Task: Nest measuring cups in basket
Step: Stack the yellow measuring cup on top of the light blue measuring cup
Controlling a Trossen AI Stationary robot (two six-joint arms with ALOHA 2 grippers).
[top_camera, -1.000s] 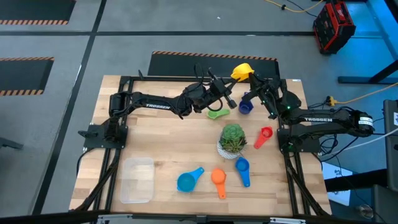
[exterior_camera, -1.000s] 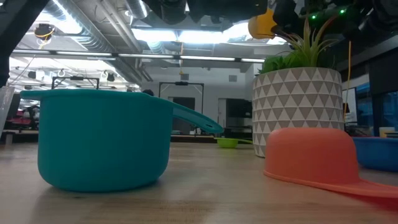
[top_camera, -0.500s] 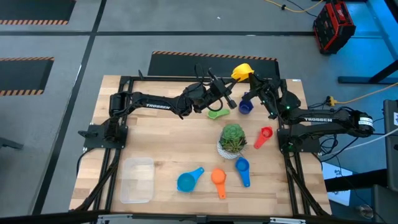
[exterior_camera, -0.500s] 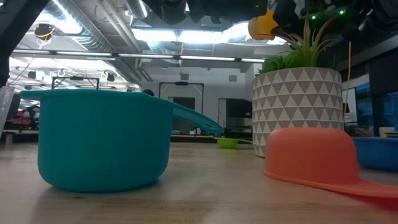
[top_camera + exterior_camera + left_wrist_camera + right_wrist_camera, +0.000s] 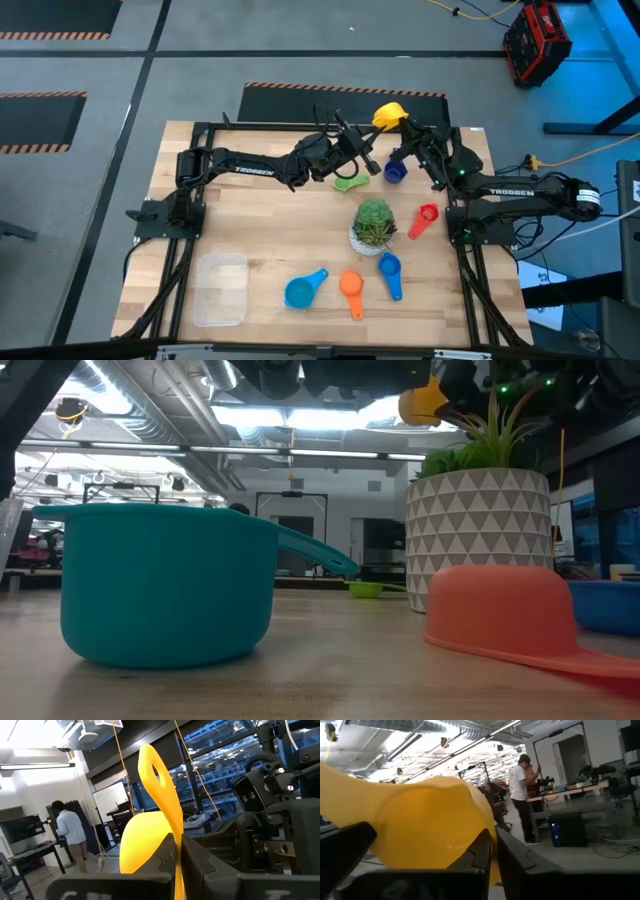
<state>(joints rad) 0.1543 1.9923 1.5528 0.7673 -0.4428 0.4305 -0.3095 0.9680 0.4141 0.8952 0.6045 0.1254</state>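
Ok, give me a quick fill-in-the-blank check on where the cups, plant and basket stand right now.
1. Both grippers are shut on the ____ measuring cup, held above the table's far edge.
2. The clear basket holds ____ cups.
3. The orange cup lies mouth ____ on the table.
4. The potted plant stands between the green cup and the ____ cup.

Missing words: yellow; no; down; orange

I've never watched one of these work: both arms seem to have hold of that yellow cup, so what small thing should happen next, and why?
Probably the right gripper should let go. The yellow cup hangs in the air at the table's far side, pinched by its rim there and by its handle in the left gripper. The basket lies at the near left, on the left arm's side.
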